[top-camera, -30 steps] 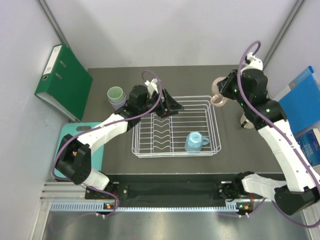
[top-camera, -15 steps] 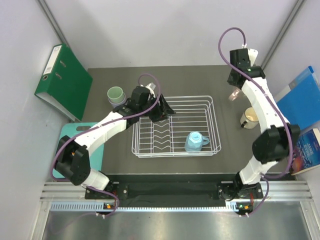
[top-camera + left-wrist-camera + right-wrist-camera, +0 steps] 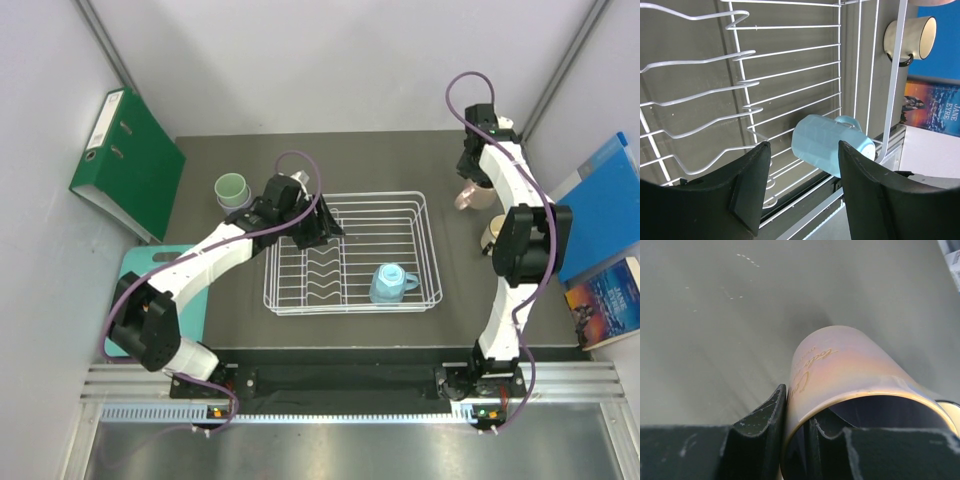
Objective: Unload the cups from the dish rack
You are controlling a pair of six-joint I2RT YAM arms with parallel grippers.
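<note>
My right gripper (image 3: 798, 410) rim-pinches the glossy pink cup (image 3: 850, 365) right of the white wire dish rack (image 3: 340, 312): slippage risk; left gripper (image 3: 802, 150) released.

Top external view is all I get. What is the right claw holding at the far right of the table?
Observer: The right claw pinches a pink cup by its wall, one finger inside the rim, one outside.
Operator: And the other one, has it grabbed anything?
Observer: No. The left claw is open and empty; the blue cup stands upside down in the dish rack ahead of it.
</note>
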